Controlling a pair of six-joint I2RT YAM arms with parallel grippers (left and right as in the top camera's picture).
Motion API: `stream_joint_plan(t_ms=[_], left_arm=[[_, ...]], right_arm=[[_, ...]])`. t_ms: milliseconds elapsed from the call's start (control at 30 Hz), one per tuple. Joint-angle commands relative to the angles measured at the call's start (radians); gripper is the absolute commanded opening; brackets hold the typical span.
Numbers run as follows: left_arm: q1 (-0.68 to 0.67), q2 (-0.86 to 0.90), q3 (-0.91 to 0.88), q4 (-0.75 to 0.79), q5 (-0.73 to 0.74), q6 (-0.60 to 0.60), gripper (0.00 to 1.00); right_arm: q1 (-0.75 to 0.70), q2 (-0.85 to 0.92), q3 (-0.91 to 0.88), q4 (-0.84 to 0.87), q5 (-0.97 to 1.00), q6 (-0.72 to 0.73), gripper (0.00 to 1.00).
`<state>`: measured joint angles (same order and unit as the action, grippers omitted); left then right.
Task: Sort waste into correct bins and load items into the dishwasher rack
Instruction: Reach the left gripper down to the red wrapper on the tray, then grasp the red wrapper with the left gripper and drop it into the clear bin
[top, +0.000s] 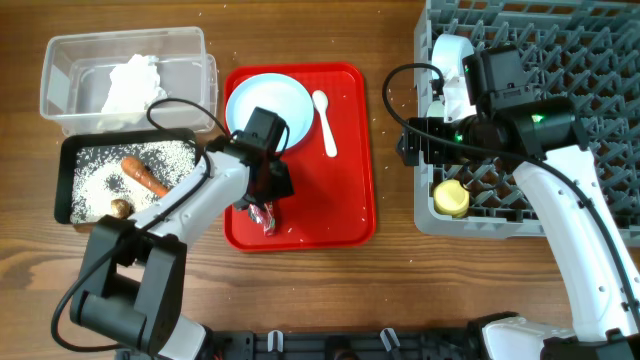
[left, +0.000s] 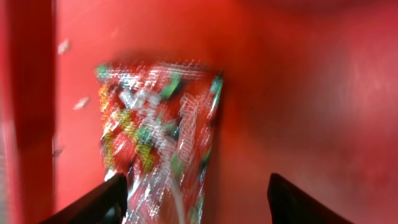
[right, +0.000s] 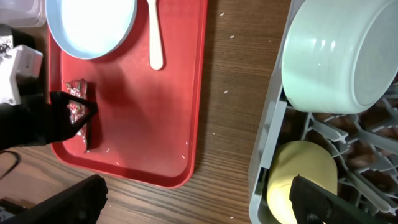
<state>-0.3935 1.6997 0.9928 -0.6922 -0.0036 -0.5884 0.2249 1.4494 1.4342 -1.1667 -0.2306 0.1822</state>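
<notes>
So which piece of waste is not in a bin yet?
The crinkly red-and-white wrapper, lying on the flat red tray. The crumpled white napkin is in the clear plastic tub; the orange carrot sits in the black rectangular tray.

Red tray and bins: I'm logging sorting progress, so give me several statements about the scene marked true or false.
The wrapper lies on the red tray. True.
The carrot is in the clear tub. False: it lies in the black tray.
The yellow cup sits in the dishwasher rack. True.
The spoon is in the rack. False: it lies on the red tray beside the plate.
The right end effector is shut. False: it is open and holds nothing.
</notes>
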Motion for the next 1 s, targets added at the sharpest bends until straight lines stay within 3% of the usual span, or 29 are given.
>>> stream_joint_plan(t_ms=[0, 167, 300, 500, 633, 733, 833, 967], left_arm=[[-0.004, -0.002, -0.085, 0.09, -0.021, 0.031, 0.61], [-0.004, 0.0, -0.126, 0.132, -0.025, 0.034, 0.25], [-0.004, 0.0, -0.126, 0.132, -0.024, 0.034, 0.04], [0.0, -0.019, -0.066, 0.052, -0.016, 0.034, 0.04], [0.052, -0.072, 0.142, -0.159, -0.027, 0.082, 0.04], [0.128, -0.11, 0.335, -0.244, -0.13, 0.089, 0.04], [0.187, -0.12, 0.417, -0.193, -0.193, 0.144, 0.04], [0.279, -0.091, 0.424, 0.04, -0.226, 0.251, 0.04]], right_arm=[[0.003, 0.005, 0.01, -0.008, 0.012, 0.0, 0.97], [0.003, 0.005, 0.01, -0.013, 0.016, 0.0, 0.97], [0.003, 0.005, 0.01, -0.013, 0.016, 0.0, 0.97], [0.003, 0.005, 0.01, -0.018, 0.027, 0.0, 0.97], [0.003, 0.005, 0.01, -0.016, 0.027, 0.002, 0.97], [0.003, 0.005, 0.01, -0.011, 0.027, 0.002, 0.97], [0.003, 0.005, 0.01, -0.004, 0.027, 0.004, 0.97], [0.003, 0.005, 0.01, 0.011, 0.027, 0.004, 0.97]])
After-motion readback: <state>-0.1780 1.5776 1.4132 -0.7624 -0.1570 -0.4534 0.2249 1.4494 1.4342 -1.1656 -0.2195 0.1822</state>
